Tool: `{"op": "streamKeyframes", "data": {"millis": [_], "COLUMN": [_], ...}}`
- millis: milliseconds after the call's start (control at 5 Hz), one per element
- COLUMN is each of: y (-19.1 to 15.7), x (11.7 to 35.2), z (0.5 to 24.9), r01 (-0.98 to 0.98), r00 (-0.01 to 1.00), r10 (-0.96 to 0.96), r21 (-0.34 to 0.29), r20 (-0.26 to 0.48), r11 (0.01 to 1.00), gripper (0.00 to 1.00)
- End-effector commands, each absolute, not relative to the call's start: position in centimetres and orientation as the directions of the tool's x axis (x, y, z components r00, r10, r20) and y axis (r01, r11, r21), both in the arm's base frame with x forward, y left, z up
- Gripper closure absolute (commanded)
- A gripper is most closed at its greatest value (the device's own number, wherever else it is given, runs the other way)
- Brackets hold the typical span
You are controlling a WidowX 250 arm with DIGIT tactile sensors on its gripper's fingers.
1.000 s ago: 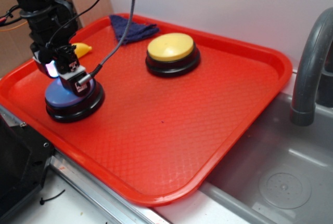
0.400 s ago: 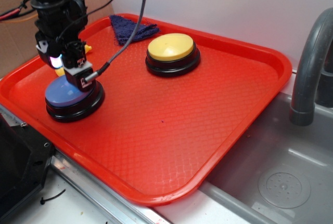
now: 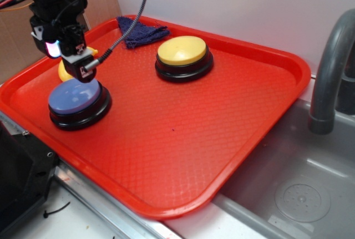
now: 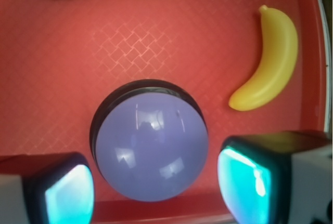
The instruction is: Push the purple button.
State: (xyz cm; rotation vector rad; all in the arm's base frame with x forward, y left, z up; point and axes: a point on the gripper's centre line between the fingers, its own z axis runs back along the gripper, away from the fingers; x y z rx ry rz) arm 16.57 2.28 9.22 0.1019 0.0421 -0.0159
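The purple button [image 3: 75, 96], a pale lavender dome on a black base, sits near the left front corner of the red tray [image 3: 183, 139]. My gripper [image 3: 79, 74] hangs just above the button's far edge without touching it. In the wrist view the button [image 4: 151, 148] lies below and between my two glowing cyan fingertips [image 4: 70, 195], which stand well apart. The gripper [image 4: 156, 195] is open and holds nothing.
A yellow-topped button [image 3: 182, 49] stands at the tray's back middle, with a dark blue cloth [image 3: 141, 31] behind it. A toy banana [image 4: 270, 57] lies beside the purple button near the tray's left rim. A sink [image 3: 294, 183] and grey faucet [image 3: 330, 67] are on the right.
My gripper has lifted off the purple button's top and shifted slightly back and left. The button's dome now shows in full.
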Motion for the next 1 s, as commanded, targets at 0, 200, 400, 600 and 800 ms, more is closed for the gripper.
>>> {"op": "streamKeyframes", "data": {"millis": [0, 200, 400, 600, 800], "y": [3.1, 3.4, 3.4, 3.3, 4.1], "x": [17.3, 17.3, 17.1, 16.8, 15.7], "z": [11.5, 12.3, 13.0, 14.3, 16.0], "r01": [-0.028, -0.04, -0.037, -0.054, -0.104], "r00": [1.0, 0.999, 0.999, 0.998, 0.991], "r10": [0.026, 0.037, 0.036, 0.05, 0.095], "r21": [0.104, 0.106, 0.096, 0.102, 0.094], "r20": [0.018, 0.031, 0.011, 0.041, 0.099], "r11": [0.994, 0.994, 0.995, 0.993, 0.99], "gripper": [0.0, 0.0, 0.0, 0.0, 0.0]}}
